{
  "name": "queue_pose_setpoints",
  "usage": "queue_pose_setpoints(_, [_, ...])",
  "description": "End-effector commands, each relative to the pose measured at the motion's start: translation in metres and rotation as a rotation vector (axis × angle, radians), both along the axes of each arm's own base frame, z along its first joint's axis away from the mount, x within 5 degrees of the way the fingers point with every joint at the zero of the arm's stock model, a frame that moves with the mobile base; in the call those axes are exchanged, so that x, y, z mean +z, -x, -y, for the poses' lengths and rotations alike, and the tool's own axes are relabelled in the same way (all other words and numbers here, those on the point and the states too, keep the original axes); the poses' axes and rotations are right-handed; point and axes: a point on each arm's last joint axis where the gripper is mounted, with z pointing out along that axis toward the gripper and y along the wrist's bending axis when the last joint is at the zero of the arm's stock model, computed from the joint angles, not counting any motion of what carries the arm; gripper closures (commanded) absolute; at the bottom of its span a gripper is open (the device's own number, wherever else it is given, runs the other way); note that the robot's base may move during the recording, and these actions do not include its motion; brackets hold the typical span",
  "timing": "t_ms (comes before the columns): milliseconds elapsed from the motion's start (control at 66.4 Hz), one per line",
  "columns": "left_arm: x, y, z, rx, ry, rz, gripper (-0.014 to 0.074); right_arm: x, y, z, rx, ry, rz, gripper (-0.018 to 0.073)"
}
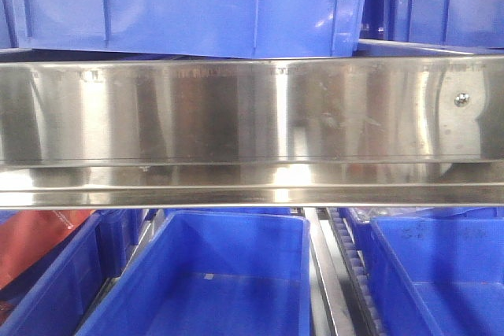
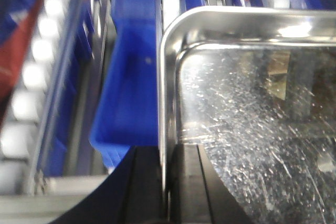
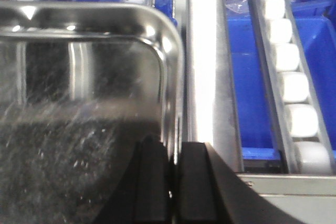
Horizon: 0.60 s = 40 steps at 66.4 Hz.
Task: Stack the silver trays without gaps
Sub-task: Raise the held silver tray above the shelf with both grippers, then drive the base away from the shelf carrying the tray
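Observation:
One silver tray (image 2: pixel 252 129) fills the right of the left wrist view, its scratched shiny floor and rolled rim facing the camera. My left gripper (image 2: pixel 167 153) is shut on its left rim, one black finger (image 2: pixel 142 182) outside and one inside. The same silver tray (image 3: pixel 79 103) fills the left of the right wrist view, where my right gripper (image 3: pixel 172 148) is shut on its right rim. The tray hangs above the blue bins. The front view shows the tray's edge along the top but neither gripper.
A long steel shelf rail (image 1: pixel 252 116) crosses the front view, with blue bins above (image 1: pixel 189 5) and below (image 1: pixel 197 281). White roller tracks (image 3: pixel 294 87) run beside a blue bin (image 3: pixel 252 77); another blue bin (image 2: pixel 131 77) lies under the tray's left edge. A red object (image 1: pixel 31 241) sits at lower left.

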Motion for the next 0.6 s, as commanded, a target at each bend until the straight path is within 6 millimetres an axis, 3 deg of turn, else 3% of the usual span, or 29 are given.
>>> queue_pose_setpoints(0, [0.006, -0.003, 0.003, -0.05, -0.003, 0.08, 0.0613, 0.005, -0.002, -0.009, 0.063, -0.054, 0.059, 0.0582])
queue_pose_setpoints(587, [0.024, -0.013, -0.002, -0.046, -0.116, 0.309, 0.0613, 0.005, -0.002, -0.01, 0.065, -0.057, 0.061, 0.0582])
